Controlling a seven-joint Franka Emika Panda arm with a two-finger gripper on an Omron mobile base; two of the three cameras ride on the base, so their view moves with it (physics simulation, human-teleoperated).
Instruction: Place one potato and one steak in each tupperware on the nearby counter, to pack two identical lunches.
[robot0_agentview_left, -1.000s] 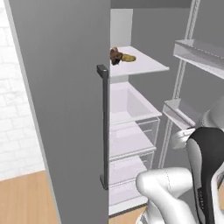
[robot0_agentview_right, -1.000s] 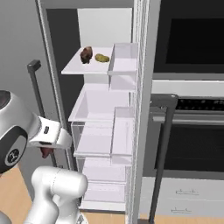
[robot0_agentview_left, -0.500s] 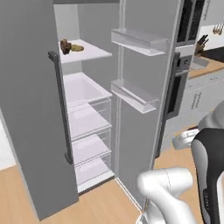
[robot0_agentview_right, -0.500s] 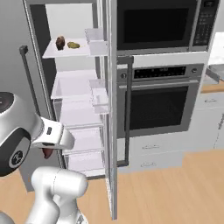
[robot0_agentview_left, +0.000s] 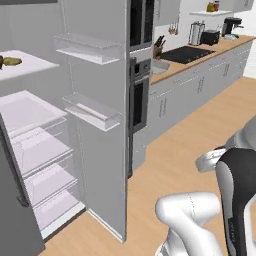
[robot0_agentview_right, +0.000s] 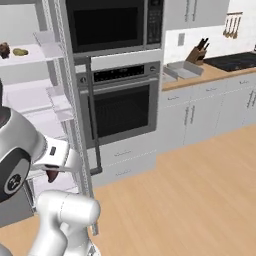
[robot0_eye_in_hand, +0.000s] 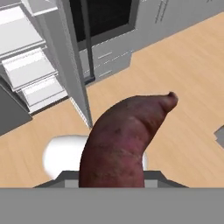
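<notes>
My gripper (robot0_agentview_right: 52, 174) is shut on a reddish-brown potato (robot0_eye_in_hand: 122, 140) whose pointed tip sticks out ahead of the hand; the potato hides the fingertips in the hand view. The hand hangs low beside the arm, over the wooden floor. On an upper fridge shelf (robot0_agentview_right: 31, 56) lie a dark steak (robot0_agentview_right: 4, 49) and a yellowish potato (robot0_agentview_right: 20, 51), which also shows in the left base view (robot0_agentview_left: 12, 61). Far off, light-grey tupperware (robot0_agentview_right: 184, 69) lies on the wood-grain counter (robot0_agentview_right: 225, 69) next to a knife block (robot0_agentview_right: 200, 50).
The open fridge door (robot0_agentview_left: 97, 115), with its shelves, stands between fridge and wall oven (robot0_agentview_right: 120, 105). A microwave (robot0_agentview_right: 112, 22) sits above the oven. A black cooktop (robot0_agentview_left: 187, 54), toaster (robot0_agentview_left: 197, 34) and coffee machine (robot0_agentview_left: 230, 25) line the counter. Open wooden floor (robot0_agentview_right: 190, 190) stretches ahead.
The base has turned to the right: the fridge slid to the left edge of the views, and the oven, counter and floor came in. The gripper stays shut on the potato.
</notes>
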